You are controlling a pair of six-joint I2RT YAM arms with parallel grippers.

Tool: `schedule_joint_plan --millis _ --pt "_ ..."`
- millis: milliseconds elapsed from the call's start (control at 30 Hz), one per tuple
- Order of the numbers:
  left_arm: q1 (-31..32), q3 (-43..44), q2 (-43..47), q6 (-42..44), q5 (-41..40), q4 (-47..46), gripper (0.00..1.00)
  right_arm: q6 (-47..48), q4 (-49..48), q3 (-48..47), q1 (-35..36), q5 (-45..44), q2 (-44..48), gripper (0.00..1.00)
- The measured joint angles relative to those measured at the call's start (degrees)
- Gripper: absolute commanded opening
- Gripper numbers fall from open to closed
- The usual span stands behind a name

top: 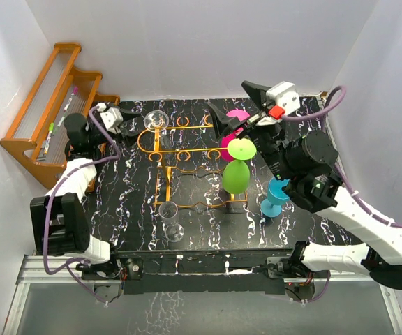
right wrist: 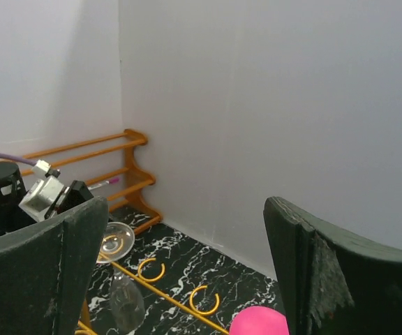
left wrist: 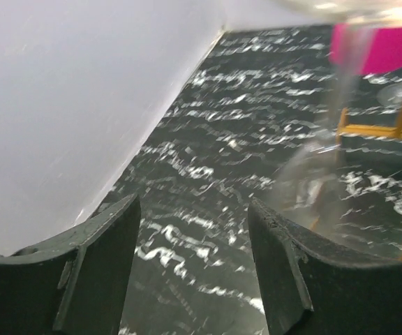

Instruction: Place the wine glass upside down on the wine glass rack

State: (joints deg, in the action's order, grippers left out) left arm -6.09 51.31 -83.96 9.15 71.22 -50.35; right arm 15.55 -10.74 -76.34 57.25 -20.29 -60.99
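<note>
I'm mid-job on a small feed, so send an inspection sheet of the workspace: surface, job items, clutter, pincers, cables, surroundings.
Surface: black marbled table, no spill seen.
Job's things: wine glass rack stands mid-table; clear wine glass hangs upside down at its far left end.
Clutter: green glass and pink glass on the rack's right side; blue glass on the table right of it; second clear glass on the table in front.
Pincers: left pincer open, empty, beside the hung glass; right pincer open, empty, by the pink glass.
Cables: purple cables on both arms, no snag seen.
Surroundings: white walls; wooden shelf with pens, far left.
</note>
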Motion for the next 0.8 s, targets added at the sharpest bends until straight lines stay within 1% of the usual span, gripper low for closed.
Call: schedule_joint_plan --millis 67,100,133,167,200,267,333,367,400,500,700,800 --pt "-0.2 3.0 0.9 7.8 -3.0 12.5 0.63 0.5 4.8 -3.5 -0.2 -0.8 -0.8 0.98" --pt "-0.2 3.8 1.2 10.4 -4.2 16.8 0.64 0.1 7.3 -5.5 -0.6 -0.9 -1.5 0.98" --pt "-0.2 4.5 1.9 13.5 -6.1 22.5 0.64 -0.8 10.1 -8.0 -1.8 -0.4 -2.5 0.98" --pt "-0.2 4.5 2.6 15.3 -7.3 25.8 0.65 -2.4 13.4 -11.2 -4.4 0.8 -4.1 0.98" --pt "-0.2 4.5 3.7 17.5 -9.1 30.8 0.67 -4.5 16.6 -14.8 -8.8 3.1 -6.1 0.98" --pt "-0.2 4.5 6.2 20.3 -12.0 38.2 0.69 -10.1 21.1 -20.3 -21.7 9.1 -10.1 0.98" --pt "-0.2 4.7 9.2 22.0 -15.1 44.9 0.69 -16.1 24.4 -21.4 -35.9 14.6 -12.7 0.98" --pt "-0.2 5.0 10.6 22.4 -16.6 47.8 0.69 -18.2 26.3 -21.3 -40.8 15.6 -13.7 0.98" --pt "-0.2 6.0 12.3 22.5 -19.4 52.2 0.69 -21.4 28.9 -20.7 -47.1 15.6 -15.0 0.98" --pt "-0.2 10.2 15.8 22.2 -26.9 61.8 0.68 -25.9 32.0 -17.0 -50.9 14.6 -15.1 0.98" --pt "-0.2 19.3 20.8 20.2 -44.9 80.3 0.68 -35.1 38.1 -5.9 -50.1 8.8 -9.2 0.98" --pt "-0.2 22.0 21.1 19.5 -51.0 87.9 0.66 -37.3 40.5 -0.4 -49.9 9.0 -3.7 0.98"
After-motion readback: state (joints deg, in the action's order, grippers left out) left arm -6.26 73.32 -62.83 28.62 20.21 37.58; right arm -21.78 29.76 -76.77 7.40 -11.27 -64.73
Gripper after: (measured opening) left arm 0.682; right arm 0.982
